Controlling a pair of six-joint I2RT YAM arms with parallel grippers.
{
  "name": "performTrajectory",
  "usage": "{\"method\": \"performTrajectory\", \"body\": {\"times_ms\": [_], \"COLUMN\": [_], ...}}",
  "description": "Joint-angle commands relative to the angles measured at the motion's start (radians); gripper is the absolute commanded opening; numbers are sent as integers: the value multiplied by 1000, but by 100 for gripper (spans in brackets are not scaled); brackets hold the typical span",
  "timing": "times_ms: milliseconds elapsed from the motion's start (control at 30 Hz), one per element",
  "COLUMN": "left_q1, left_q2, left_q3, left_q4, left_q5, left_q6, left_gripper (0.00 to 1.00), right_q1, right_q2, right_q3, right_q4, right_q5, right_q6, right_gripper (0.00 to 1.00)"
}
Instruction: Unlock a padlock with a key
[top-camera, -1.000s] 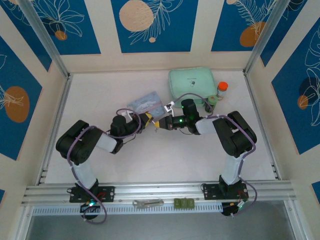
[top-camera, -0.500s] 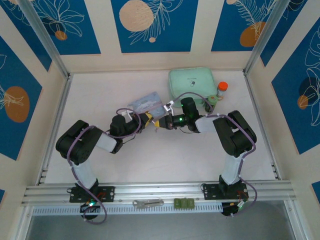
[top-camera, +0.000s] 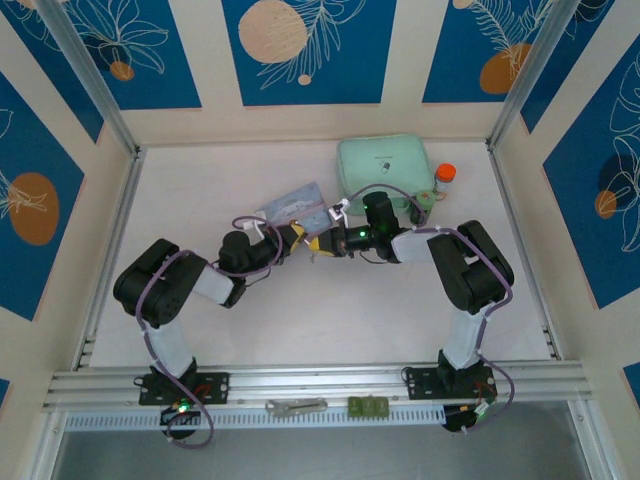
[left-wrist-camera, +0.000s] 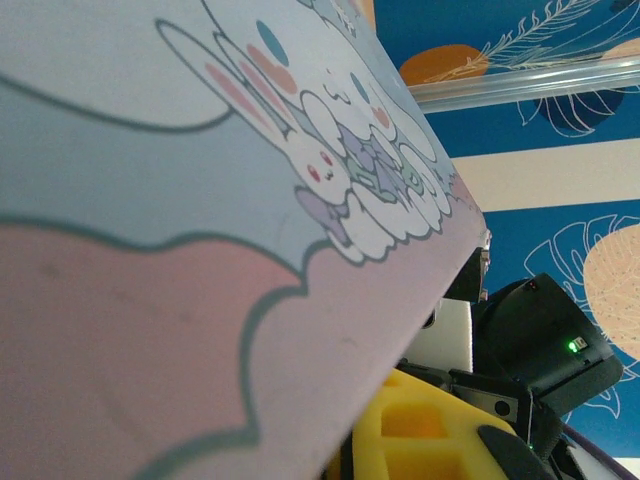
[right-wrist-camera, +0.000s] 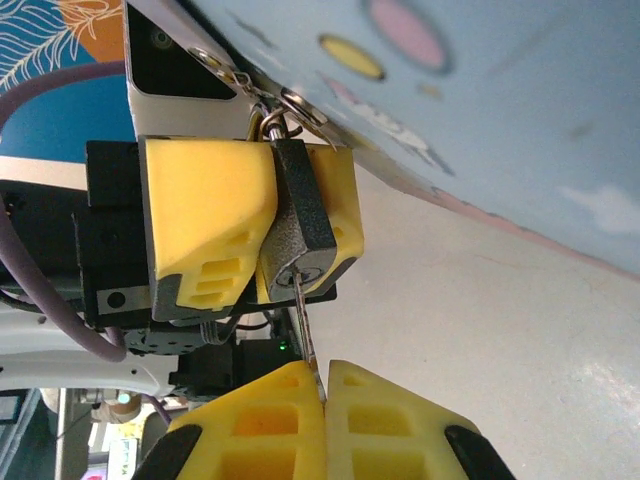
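Top view: left tool (top-camera: 297, 240) and right tool (top-camera: 322, 243) meet tip to tip mid-bench (top-camera: 250, 310), just in front of the blue tin (top-camera: 293, 205), at the same spot as a second ago. The only change is small: the right wrist has shifted slightly back and turned a little, so its green light sits a touch further right. The left arm has barely moved. The green pouch (top-camera: 385, 165) and orange-capped bottle (top-camera: 444, 178) at the back are unmoved. Right wrist view: the left tool (right-wrist-camera: 290, 250) is nearly closed, its yellow fingers (right-wrist-camera: 205, 225) clamped on the dark padlock (right-wrist-camera: 300, 225), which is held off the bench close under the tin (right-wrist-camera: 450, 130), keyhole end facing the right tool. A key ring (right-wrist-camera: 300, 105) hangs at the shackle end. The thin silver key (right-wrist-camera: 305, 325) is pinched between the fully closed fingertips of the right tool (right-wrist-camera: 325, 385), its tip in the keyhole. Whether the shackle is released, cannot tell. Left wrist view: the tin's cartoon lid (left-wrist-camera: 200, 250) sits close up.
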Motion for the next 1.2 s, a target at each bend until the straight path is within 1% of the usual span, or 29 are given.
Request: {"method": "performTrajectory", "body": {"times_ms": [0, 167, 267, 367, 467, 733, 833, 933, 1067, 1167], "left_q1": [-45, -55, -60, -61, -65, -73, -73, -73, -74, -79], "left_q2": [9, 17, 17, 18, 15, -2, -3, -13, -61, -90], "left_q3": [8, 16, 18, 16, 26, 39, 34, 35, 41, 55], "left_q4": [111, 113, 110, 112, 113, 71, 45, 7, -124, -183], "left_q5": [194, 212, 222, 219, 220, 233, 209, 180, 140, 146], "left_q6": [28, 30, 28, 17, 2, -7, -9, -7, 51, 88], "left_gripper": [0, 0, 0, 0, 0, 0, 0, 0, 0, 0], "right_q1": [-24, -20, -11, 5, 19, 41, 51, 65, 71, 73], "right_q2": [4, 8, 3, -3, -2, -4, -21, -46, -68, -65], "right_q3": [74, 105, 128, 148, 161, 234, 215, 174, 125, 123], "right_q4": [22, -19, -79, -140, -160, -305, -292, -238, -146, -132], "right_q5": [102, 134, 176, 230, 263, 312, 350, 383, 379, 395], "right_q6": [30, 23, -14, -84, -146, -395, -448, -465, -428, -420], "right_gripper": [0, 0, 0, 0, 0, 0, 0, 0, 0, 0]}}
